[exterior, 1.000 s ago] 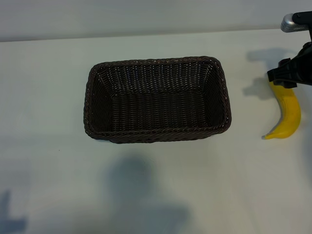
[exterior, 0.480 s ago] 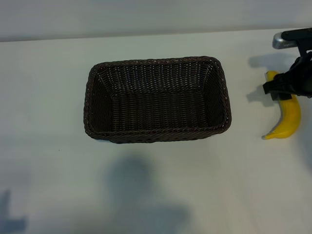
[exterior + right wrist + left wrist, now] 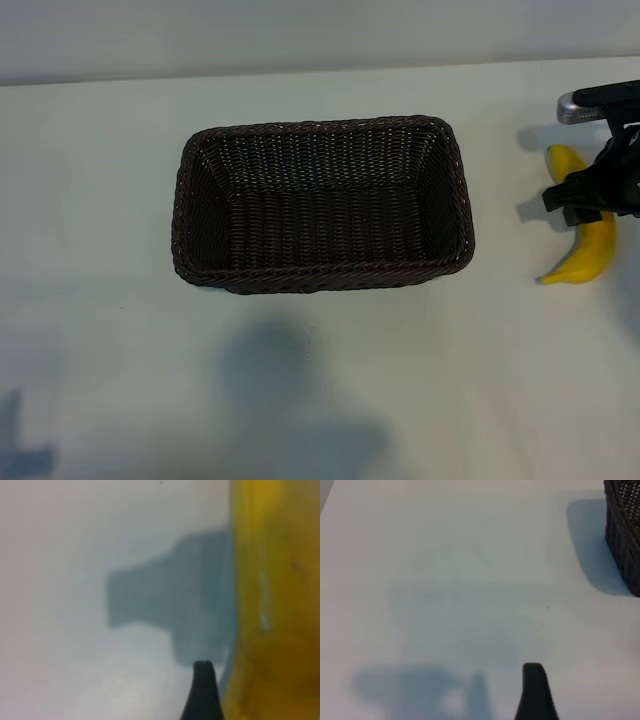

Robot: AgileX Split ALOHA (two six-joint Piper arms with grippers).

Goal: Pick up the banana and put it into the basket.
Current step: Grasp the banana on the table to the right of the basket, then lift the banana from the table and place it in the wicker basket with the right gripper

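Right claw [image 3: 583,200] lower over banana [image 3: 590,255]

The banana [image 3: 592,252], bright yellow and gently curved, lies flat on the table to the right of the basket [image 3: 322,272], well apart from it. The basket is dark brown woven wicker, rectangular with rounded corners, standing upright and empty

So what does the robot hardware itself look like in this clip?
Only the right arm shows in the exterior view: the right gripper is matte black and blocky, with a silver-grey metal piece above it. Each wrist view shows one slim, black, round-tipped finger. No cables or markings visible.
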